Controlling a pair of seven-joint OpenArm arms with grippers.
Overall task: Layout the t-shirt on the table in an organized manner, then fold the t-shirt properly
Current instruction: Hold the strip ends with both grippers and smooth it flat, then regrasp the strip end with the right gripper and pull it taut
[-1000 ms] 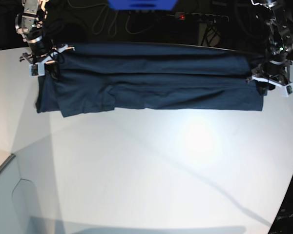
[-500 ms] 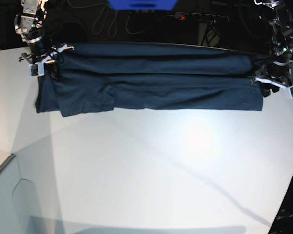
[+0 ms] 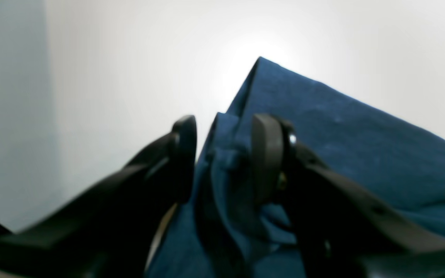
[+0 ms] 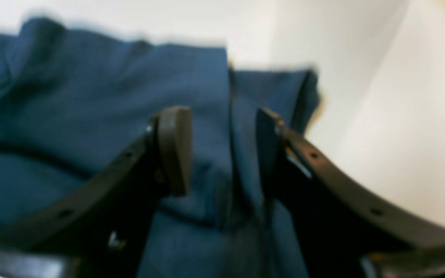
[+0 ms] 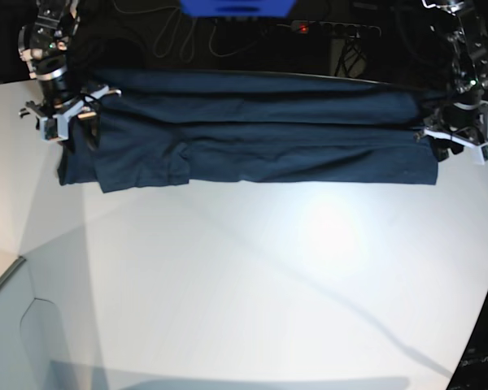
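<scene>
Since the earlier frame the right gripper (image 5: 63,122) has shifted slightly outward from the t-shirt's (image 5: 252,134) end, its jaws now parted, cloth lying loose between them. The t-shirt lies as a long folded band across the far part of the desk (image 5: 252,292). At the t-shirt's opposite end, the left gripper (image 3: 222,154) has jaws partly parted around a cloth fold; whether they pinch it cannot be told.

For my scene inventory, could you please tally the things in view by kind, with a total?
T-shirts: 1, the navy t-shirt
Tables: 1, the white table
Robot tools: 2, the left tool and the right tool
Total: 4
</scene>
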